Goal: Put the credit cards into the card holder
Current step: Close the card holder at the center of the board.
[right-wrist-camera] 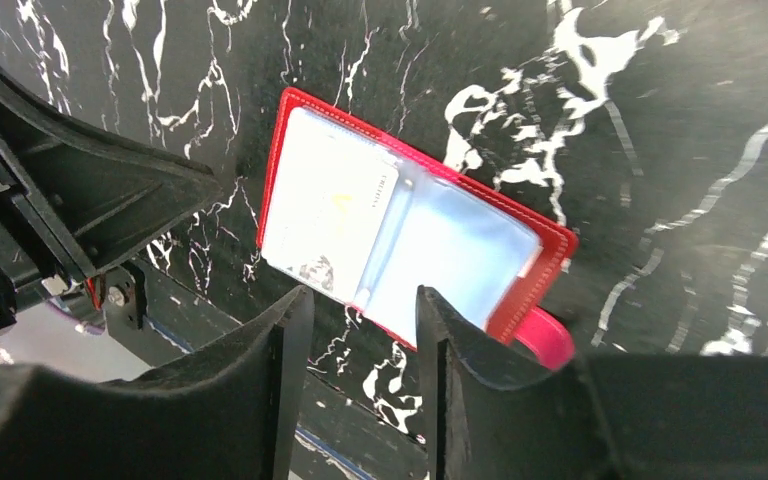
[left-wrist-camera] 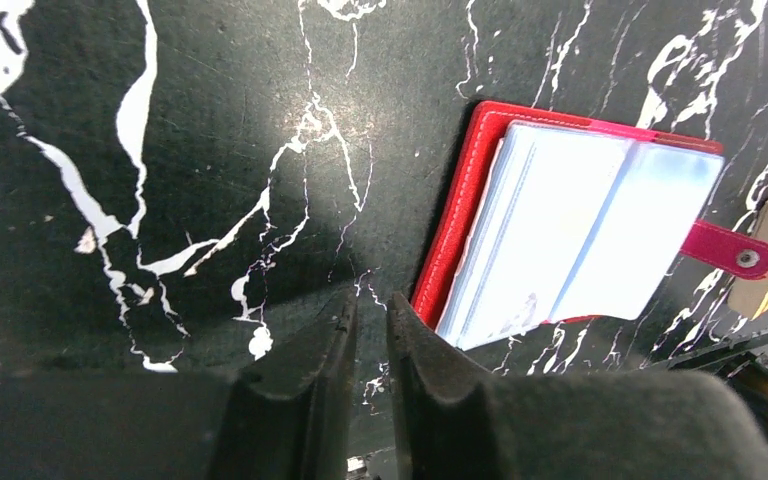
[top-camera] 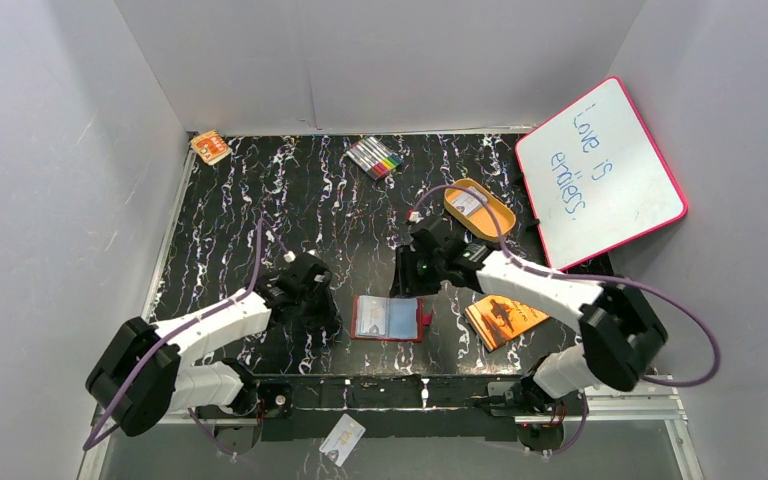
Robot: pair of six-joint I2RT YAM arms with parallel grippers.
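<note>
- Dark-red leather-look folding card holder point(top-camera: 390, 318) lies open on the bench between both arms. I see one whitish printed credit card point(right-wrist-camera: 328, 215) sleeved in it.
- Left to do, I judge: second card point(top-camera: 467, 203) in the orange oval tray point(top-camera: 493, 220), third card point(top-camera: 342, 438) on the front ledge.
- Left fingers point(left-wrist-camera: 305, 390) a slit apart, empty. Right fingers point(right-wrist-camera: 260, 380) wider, empty.
- The right wrist view best shows the sleeved card's print. Only the top view shows the strays.
</note>
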